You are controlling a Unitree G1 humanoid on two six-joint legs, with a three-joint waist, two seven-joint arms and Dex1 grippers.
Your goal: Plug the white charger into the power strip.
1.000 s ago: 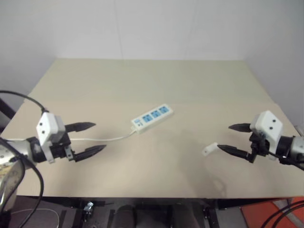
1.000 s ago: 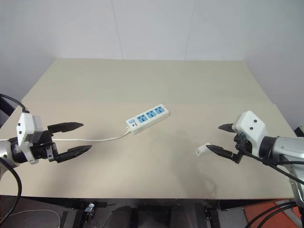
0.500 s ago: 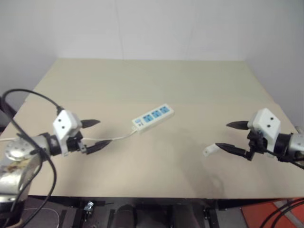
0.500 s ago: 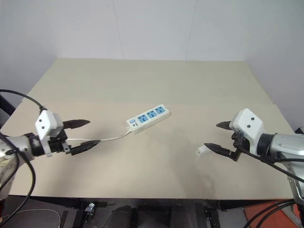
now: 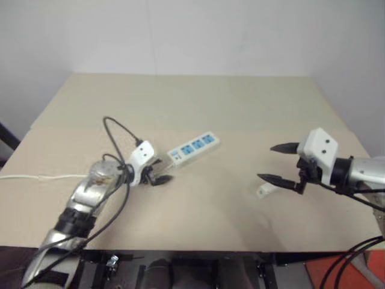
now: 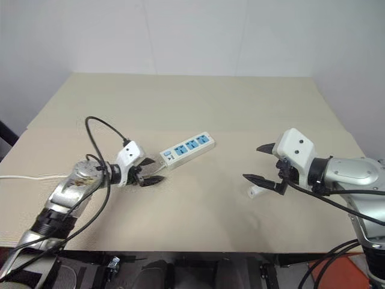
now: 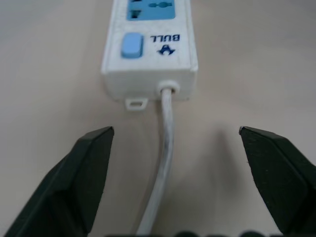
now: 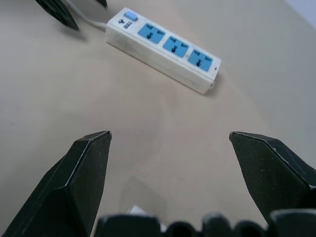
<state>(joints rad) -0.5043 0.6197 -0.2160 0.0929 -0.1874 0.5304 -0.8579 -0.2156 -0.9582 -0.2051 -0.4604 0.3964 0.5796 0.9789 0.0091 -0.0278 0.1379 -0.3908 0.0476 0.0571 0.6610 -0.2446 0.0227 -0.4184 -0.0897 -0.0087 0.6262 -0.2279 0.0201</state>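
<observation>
Right gripper [image 8: 170, 143] fingers spread wide, nothing between them. Beyond, power strip [image 8: 163, 49] flat on tan table [image 8: 98, 98], three blue sockets up. Other gripper's dark fingertips [image 8: 57, 11] just beside strip's switch end.

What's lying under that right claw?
The white charger lies on the table just below the open right gripper, unheld. Its prongs cannot be made out.

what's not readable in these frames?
- White charger: partly behind the right gripper's lower finger in the head views, prongs too small to see; cut off by the frame's edge in the right wrist view.
- Power strip: far sockets cut off by the edge in the left wrist view.
- Cord: far end runs off the head view's edge.
- Left gripper: contact with the cord unclear, fingers astride it.
</observation>
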